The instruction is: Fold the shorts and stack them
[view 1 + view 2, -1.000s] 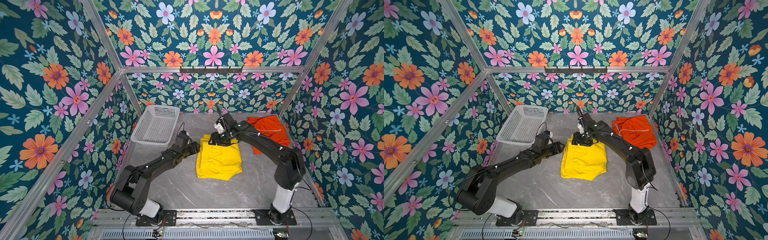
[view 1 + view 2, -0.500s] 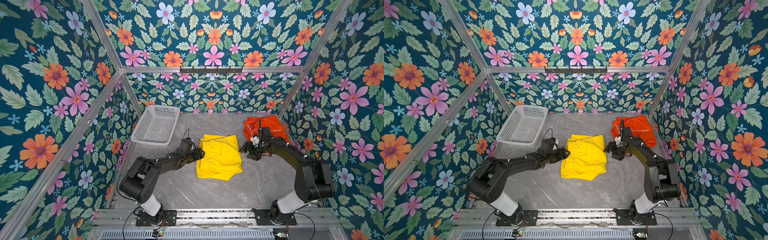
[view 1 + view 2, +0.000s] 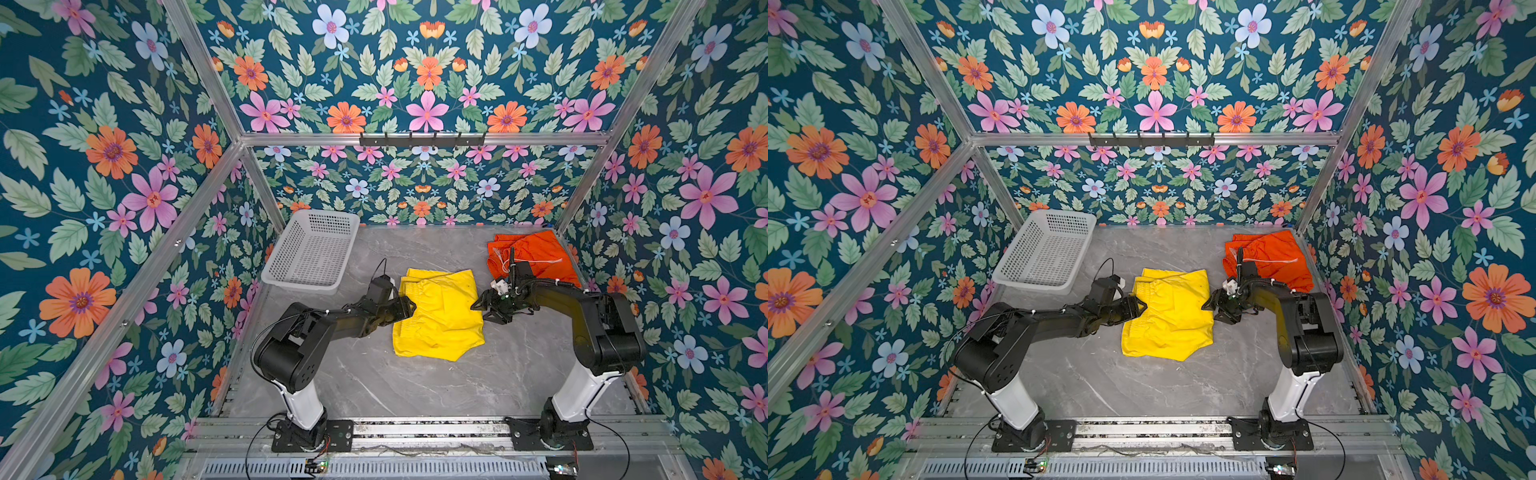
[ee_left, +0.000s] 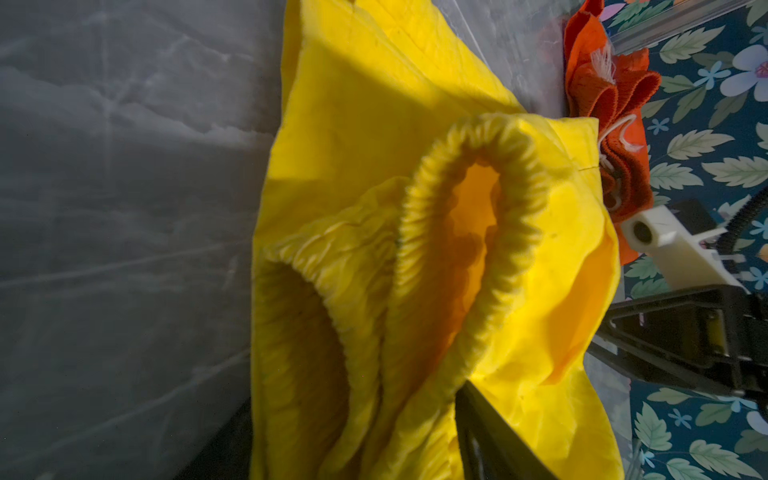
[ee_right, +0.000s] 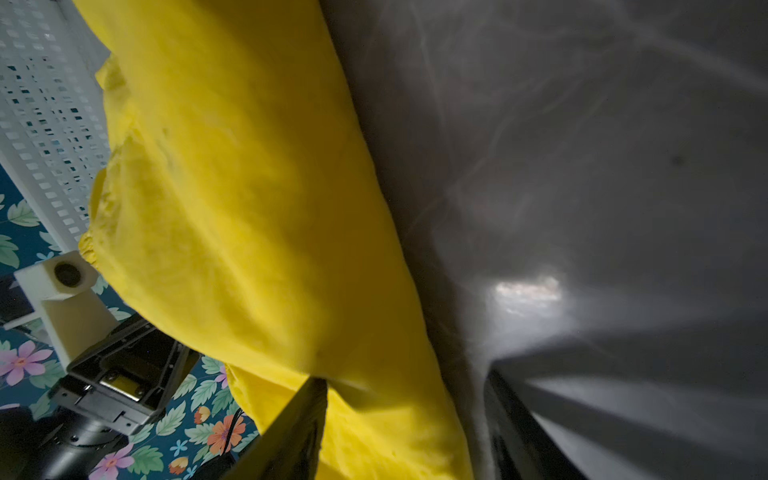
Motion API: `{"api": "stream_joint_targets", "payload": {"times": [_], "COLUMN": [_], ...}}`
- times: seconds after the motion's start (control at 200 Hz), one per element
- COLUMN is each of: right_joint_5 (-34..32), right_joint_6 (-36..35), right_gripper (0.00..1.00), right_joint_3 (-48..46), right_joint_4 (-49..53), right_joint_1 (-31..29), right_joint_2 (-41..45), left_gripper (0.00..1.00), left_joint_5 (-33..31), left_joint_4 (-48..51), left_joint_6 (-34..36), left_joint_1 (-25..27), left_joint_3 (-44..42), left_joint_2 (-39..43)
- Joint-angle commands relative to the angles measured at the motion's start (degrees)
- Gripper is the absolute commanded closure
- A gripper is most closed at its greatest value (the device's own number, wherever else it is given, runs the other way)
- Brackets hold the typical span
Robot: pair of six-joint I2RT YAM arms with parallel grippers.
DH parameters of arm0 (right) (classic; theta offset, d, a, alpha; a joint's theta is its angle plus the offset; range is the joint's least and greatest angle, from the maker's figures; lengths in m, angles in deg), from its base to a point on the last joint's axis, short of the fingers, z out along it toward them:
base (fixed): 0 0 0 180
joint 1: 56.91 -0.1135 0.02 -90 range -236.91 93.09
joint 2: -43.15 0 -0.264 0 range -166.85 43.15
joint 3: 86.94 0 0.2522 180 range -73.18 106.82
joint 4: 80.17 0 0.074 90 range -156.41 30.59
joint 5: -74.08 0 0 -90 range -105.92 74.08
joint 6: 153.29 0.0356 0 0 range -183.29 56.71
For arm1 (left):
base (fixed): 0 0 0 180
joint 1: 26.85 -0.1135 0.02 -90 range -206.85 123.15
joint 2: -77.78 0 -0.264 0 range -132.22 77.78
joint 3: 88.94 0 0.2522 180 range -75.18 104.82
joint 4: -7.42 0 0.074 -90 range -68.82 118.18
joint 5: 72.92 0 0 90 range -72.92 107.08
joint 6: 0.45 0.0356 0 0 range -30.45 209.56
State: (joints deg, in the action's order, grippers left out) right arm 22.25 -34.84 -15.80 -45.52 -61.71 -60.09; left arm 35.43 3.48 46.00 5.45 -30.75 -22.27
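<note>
The yellow shorts (image 3: 440,316) (image 3: 1169,316) lie folded on the grey table (image 3: 415,386) in both top views. My left gripper (image 3: 409,308) (image 3: 1140,309) is at their left edge. In the left wrist view the left gripper (image 4: 361,436) is open, with the gathered waistband (image 4: 478,257) bunched between its fingers (image 4: 490,432). My right gripper (image 3: 478,308) (image 3: 1207,307) is at their right edge. In the right wrist view the right gripper (image 5: 405,432) is open astride the yellow fabric (image 5: 249,208). The orange shorts (image 3: 536,253) (image 3: 1266,253) lie crumpled at the back right.
A white perforated basket (image 3: 316,249) (image 3: 1046,249) stands at the back left against the wall. Floral walls and aluminium frame bars close in the table on three sides. Bare grey tabletop (image 3: 1142,386) lies in front of the yellow shorts.
My right gripper left the back edge of the yellow shorts, swung right toward the orange shorts, then came to the yellow pair's right edge. My left gripper closed in on the left edge.
</note>
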Motion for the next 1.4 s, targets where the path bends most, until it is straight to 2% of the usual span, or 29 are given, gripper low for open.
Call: {"api": "stream_joint_targets", "payload": {"times": [0.0,0.265,0.475,0.56,0.695,0.785,0.91,1.01,1.12,1.395], "right_joint_5": [2.6,12.6,17.4,16.5,14.2,11.1,7.3,5.9,4.8,2.1], "right_joint_6": [-0.8,-1.0,0.2,-0.1,-0.8,-1.9,-4.5,-6.2,-8.0,-12.3], "right_gripper": [0.41,0.43,0.47,0.54,0.71,0.82,0.95,1.0,1.0,1.0], "right_joint_3": [0.0,-1.5,-2.1,-1.5,0.2,1.5,4.2,6.5,9.8,19.4], "right_joint_4": [-3.4,-12.8,-18.8,-18.9,-17.1,-14.4,-8.7,-5.4,-1.3,10.5], "right_joint_1": [-0.1,-0.1,-0.4,-0.8,-1.2,-1.3,-1.4,-1.3,-1.3,1.3], "right_joint_2": [-1.9,-6.1,-7.4,-8.1,-9.3,-8.2,-5.5,-3.6,-2.3,1.2], "left_gripper": [0.34,0.44,0.47,0.49,0.54,0.63,0.84,0.94,1.0,1.0], "left_joint_5": [-0.5,-0.2,-0.1,0.1,0.7,0.8,1.1,0.4,0.0,-3.1], "left_joint_4": [2.0,0.0,-0.1,-0.4,-0.8,-2.0,-4.8,-7.1,-9.0,-9.3], "left_joint_6": [-0.9,-0.8,-0.8,-0.7,-0.7,-1.1,-2.1,-2.8,-3.5,-3.4], "left_joint_1": [0.1,0.5,0.6,0.6,0.7,0.9,1.3,2.0,2.7,4.1], "left_joint_3": [-0.3,-0.1,1.4,2.0,2.4,2.4,3.1,4.0,5.8,12.5], "left_joint_2": [-0.8,-3.6,-6.1,-6.5,-6.3,-5.8,-4.7,-4.0,-4.1,-4.3]}}
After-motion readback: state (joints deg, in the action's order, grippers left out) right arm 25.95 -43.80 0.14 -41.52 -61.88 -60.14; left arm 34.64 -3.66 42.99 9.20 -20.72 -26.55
